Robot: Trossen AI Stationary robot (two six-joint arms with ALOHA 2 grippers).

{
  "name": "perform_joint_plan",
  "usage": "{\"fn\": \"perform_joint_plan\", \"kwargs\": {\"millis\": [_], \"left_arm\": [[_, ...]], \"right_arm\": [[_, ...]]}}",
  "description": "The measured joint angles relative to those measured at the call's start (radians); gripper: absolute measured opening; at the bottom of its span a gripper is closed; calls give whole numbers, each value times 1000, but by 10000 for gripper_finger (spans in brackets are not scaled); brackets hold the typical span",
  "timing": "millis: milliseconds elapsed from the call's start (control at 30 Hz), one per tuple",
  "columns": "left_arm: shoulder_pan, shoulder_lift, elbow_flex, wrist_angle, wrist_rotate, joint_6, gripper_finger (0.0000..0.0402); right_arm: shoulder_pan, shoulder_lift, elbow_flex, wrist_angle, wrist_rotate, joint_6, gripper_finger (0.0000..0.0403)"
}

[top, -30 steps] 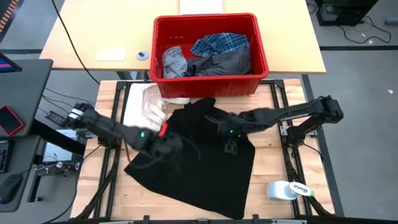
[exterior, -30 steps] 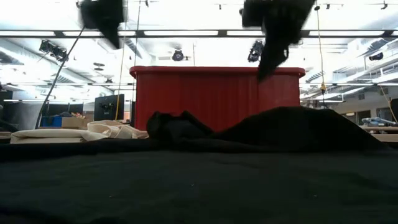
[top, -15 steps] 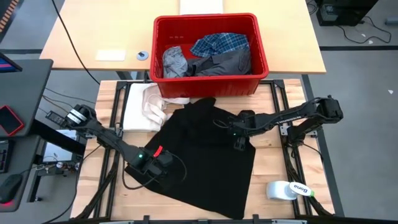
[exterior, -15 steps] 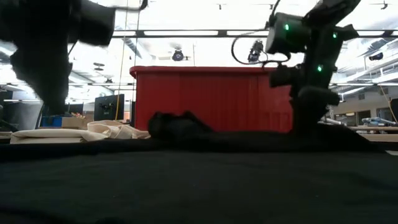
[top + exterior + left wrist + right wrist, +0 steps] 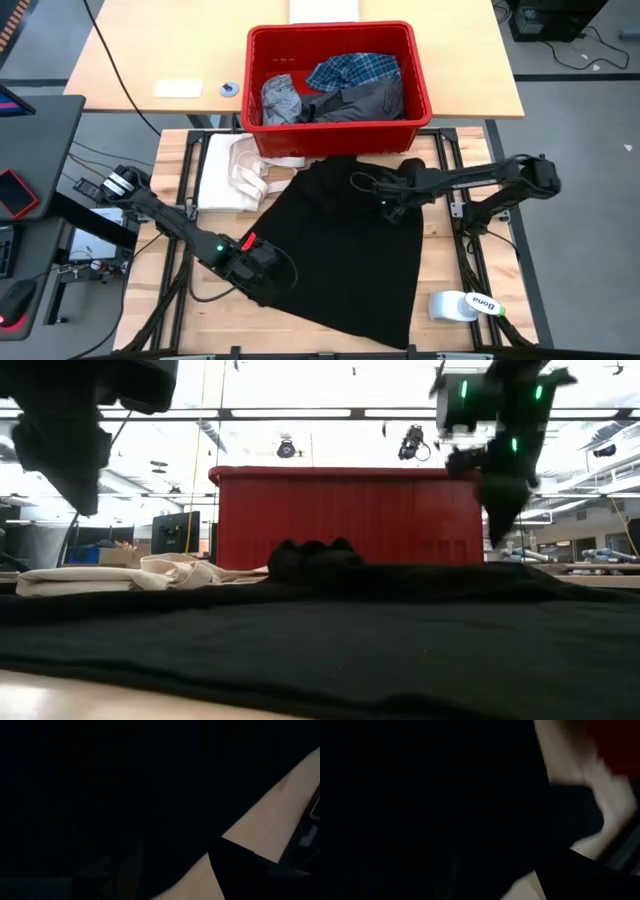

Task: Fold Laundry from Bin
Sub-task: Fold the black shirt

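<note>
Black garment (image 5: pixel 335 250) lies spread flat over the wooden table (image 5: pixel 445 265), in front of the red bin (image 5: pixel 420 95). Left arm reaches low and diagonal, left gripper (image 5: pixel 262 278) above the garment's left edge; can't tell finger gap or grip. Right arm stretches in horizontally, right gripper (image 5: pixel 392 205) over its upper right part; can't tell either.

wooden table (image 5: pixel 440 300), black garment (image 5: pixel 340 250), cream cloth (image 5: pixel 225 170), white bottle (image 5: pixel 462 305)
</note>
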Motion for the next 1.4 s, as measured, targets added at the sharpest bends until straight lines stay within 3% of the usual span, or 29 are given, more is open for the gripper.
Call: {"fn": "perform_joint_plan", "kwargs": {"millis": [67,200,267,433,767,1033,1167,1300,1400], "left_arm": [[-9,-19,5,-62,8,-51,219],[-43,-24,1,-243,64,-175,208],[-48,-22,-21,-325,102,-234,201],[-13,-21,-105,-385,188,-327,188],[0,-21,-266,-316,294,-364,187],[0,-27,-355,-109,339,-339,183],[1,-28,-362,-103,341,-338,136],[0,-25,-362,-121,339,-287,34],[1,-26,-339,-144,318,-282,12]], "right_arm": [[41,-49,37,33,-38,-3,242],[124,-131,59,193,-243,-6,242],[177,-150,59,276,-290,-5,242],[294,-138,59,386,-257,-4,242],[409,-111,58,424,-214,57,242],[460,-114,58,487,-191,81,242],[478,-114,58,501,-176,84,242],[486,-114,58,501,-175,84,242],[491,-114,58,501,-176,83,242]]}}
